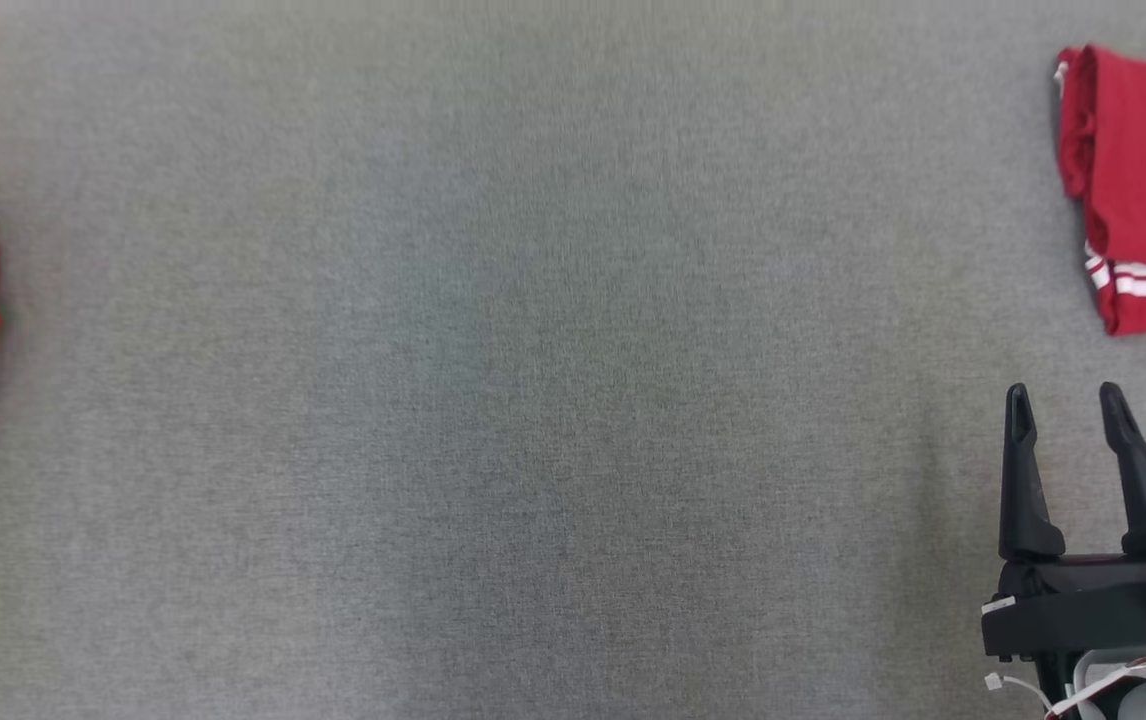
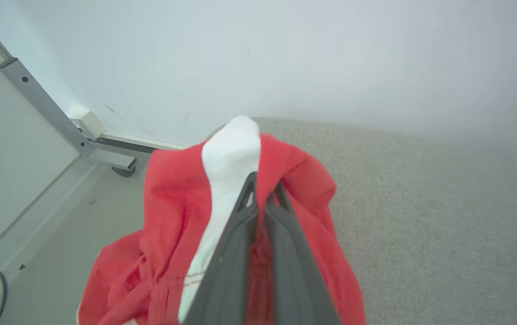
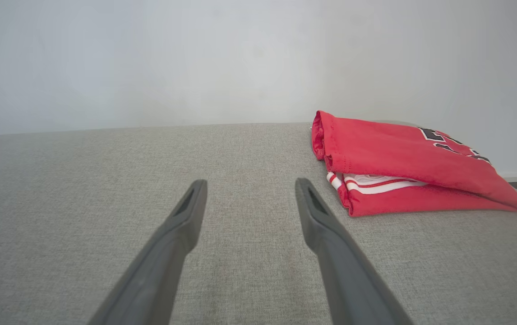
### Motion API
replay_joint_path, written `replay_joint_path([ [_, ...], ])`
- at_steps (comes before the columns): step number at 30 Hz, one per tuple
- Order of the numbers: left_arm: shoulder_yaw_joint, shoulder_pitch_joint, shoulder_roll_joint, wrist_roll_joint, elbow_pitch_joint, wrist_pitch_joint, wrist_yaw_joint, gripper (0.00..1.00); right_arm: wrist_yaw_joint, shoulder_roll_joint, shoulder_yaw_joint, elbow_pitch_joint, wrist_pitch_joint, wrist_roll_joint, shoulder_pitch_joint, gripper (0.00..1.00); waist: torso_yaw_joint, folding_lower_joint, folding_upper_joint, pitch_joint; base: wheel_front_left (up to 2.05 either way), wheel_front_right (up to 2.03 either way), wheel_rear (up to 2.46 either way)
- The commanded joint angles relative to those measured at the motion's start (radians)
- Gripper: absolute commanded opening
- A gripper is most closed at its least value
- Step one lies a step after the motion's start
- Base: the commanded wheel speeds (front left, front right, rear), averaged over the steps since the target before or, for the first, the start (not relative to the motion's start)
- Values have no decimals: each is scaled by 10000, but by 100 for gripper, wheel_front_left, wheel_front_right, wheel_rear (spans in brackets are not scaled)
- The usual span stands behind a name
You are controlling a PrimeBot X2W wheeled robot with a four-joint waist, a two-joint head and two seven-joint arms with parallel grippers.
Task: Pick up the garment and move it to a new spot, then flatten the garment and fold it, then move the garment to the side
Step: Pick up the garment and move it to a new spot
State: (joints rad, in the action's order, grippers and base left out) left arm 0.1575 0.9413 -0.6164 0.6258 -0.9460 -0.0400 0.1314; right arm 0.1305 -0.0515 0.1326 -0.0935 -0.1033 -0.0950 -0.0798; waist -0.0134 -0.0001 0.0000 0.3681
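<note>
**Current state.** The left claw (image 2: 265, 185) is gripping the garment (image 2: 173, 198). Its two fingers are pressing together, with red cloth and a white panel (image 2: 231, 149) bunching over the tips. The garment is hanging as a loose, crumpled bundle at the left edge of the desk (image 1: 533, 400), and part of it is overhanging the floor (image 2: 60, 216) beyond that edge. The pinch is taking a small fold of cloth, probably so that the rest can hang free and be carried without dragging.

**Idle arm.** The right claw (image 1: 1064, 395) is resting near the front right corner of the desk with its fingers spread apart and nothing between them. This is likely a standby posture that leaves the middle of the desk free as the new spot.

**Other item.** A folded red garment (image 1: 1143, 190) with white stripes is lying toward the far right corner, well apart from the bundle. It appears to be set aside already.

**Step in hand.** The work is judged to be at the pick-up-and-move stage. Flattening and folding are not yet done.

**Caution.** With so small a fold in the pinch, the cloth may be prone to slipping out during transport.
</note>
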Motion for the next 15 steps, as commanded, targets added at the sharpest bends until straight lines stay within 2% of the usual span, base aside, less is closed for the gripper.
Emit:
replay_joint_path([
  [1,78,266,35,146,311,-207,-18,0,7,18,-17,75,-72,-69,101,100,24,1,0,-346,0,0,0],
  [5,509,691,-95,-106,1297,-728,-18,0,7,18,-84,353,-221,-222,165,100,-14,1,0,-675,0,0,0],
  [9,961,1137,-77,-94,2524,-801,-18,0,7,13,-169,701,-434,-462,211,100,-198,1,0,-995,0,0,0],
  [15,1488,1711,161,29,4585,-300,-18,0,7,15,-311,1272,-820,-818,278,100,-726,1,0,-1414,0,0,0],
])
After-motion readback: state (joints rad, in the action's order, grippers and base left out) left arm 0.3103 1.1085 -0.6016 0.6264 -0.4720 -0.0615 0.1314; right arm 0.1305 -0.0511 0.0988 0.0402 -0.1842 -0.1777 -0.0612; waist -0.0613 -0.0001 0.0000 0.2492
